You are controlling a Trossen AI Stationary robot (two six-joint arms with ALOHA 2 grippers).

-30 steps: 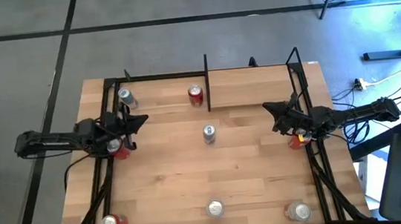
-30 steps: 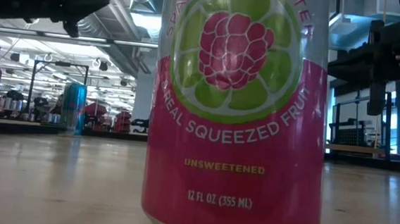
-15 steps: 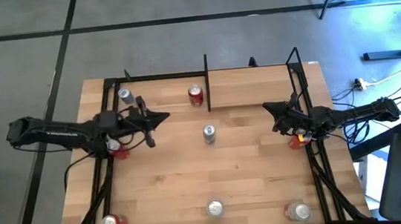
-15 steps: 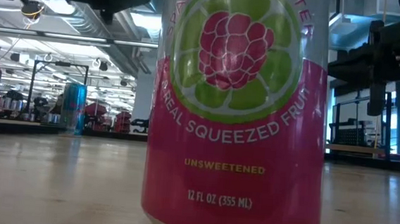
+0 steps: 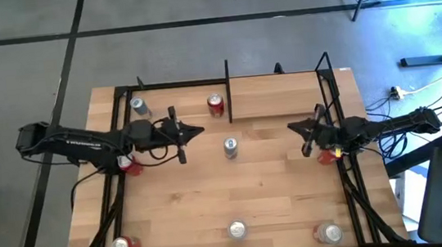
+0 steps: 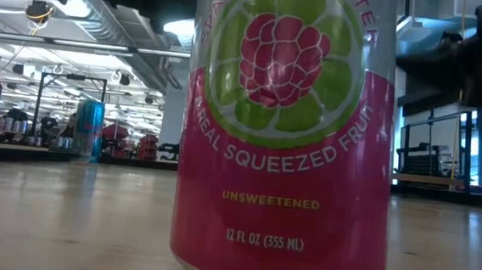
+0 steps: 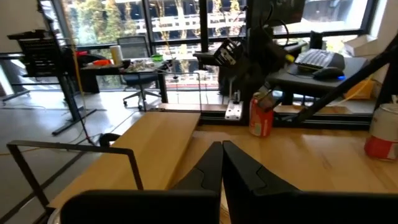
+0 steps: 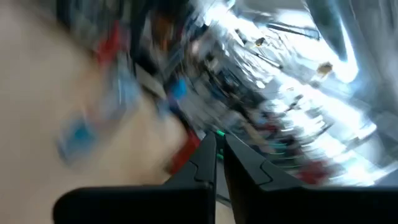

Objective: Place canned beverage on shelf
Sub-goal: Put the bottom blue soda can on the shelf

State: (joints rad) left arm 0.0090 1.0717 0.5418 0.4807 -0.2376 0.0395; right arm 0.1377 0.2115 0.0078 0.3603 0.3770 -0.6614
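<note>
Both tools are pinched narrow and hold nothing: left tool (image 5: 195, 132) near center can (image 5: 230, 146), right tool (image 5: 294, 127) opposite.

pink can (image 6: 285, 138) top cropped, right wrist view motion-blurred

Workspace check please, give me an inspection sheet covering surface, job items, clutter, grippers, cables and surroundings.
Surface: light wooden tabletop inside a black frame.
Job's things: shelf along the far edge, bounded at its left end by a black upright bar; red can and silver can stand on the tabletop left of it. Centre can stands mid-table; three cans near the front edge, including the pink raspberry can close to the low camera.
Clutter: nothing seen.
Grippers: left gripper shut, empty, left of the centre can. Right gripper shut, empty, at the table's right side.
Cables: power strip and cords on the floor, right.
Surroundings: grey floor; desks and office chairs beyond.
</note>
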